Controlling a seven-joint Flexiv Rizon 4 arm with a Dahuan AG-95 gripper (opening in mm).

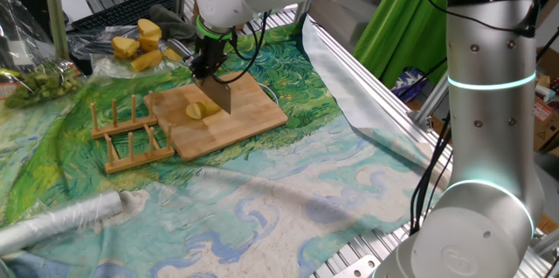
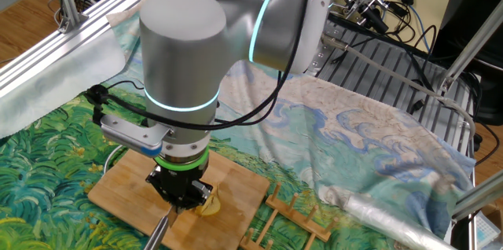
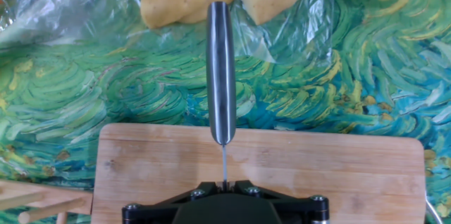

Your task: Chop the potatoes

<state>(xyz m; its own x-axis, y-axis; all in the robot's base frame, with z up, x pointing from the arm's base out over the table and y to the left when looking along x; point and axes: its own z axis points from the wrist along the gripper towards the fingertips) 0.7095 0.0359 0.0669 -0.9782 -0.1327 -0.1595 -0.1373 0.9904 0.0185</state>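
A small pale-yellow potato (image 1: pixel 196 111) lies on the wooden board (image 1: pixel 249 112), cut into a couple of pieces that sit close together. My gripper (image 1: pixel 209 66) is shut on a knife (image 1: pixel 217 95), whose broad blade is held edge-down above the board just right of the potato. The other fixed view shows the gripper (image 2: pixel 181 193) low over the board (image 2: pixel 118 195), with a bit of potato (image 2: pixel 211 201) beside it. In the hand view the gripper (image 3: pixel 224 183) pinches the thin blade spine, and the steel handle (image 3: pixel 221 76) points away past the board (image 3: pixel 324 171); the potato is hidden there.
Bigger deep-yellow chunks (image 1: pixel 140 42) lie on clear plastic behind the board, also seen as yellow chunks (image 3: pixel 184 2). A wooden rack (image 1: pixel 131 134) stands left of the board. A silvery roll (image 1: pixel 61 221) lies at the front left. A bag of greens (image 1: pixel 35 81) sits far left.
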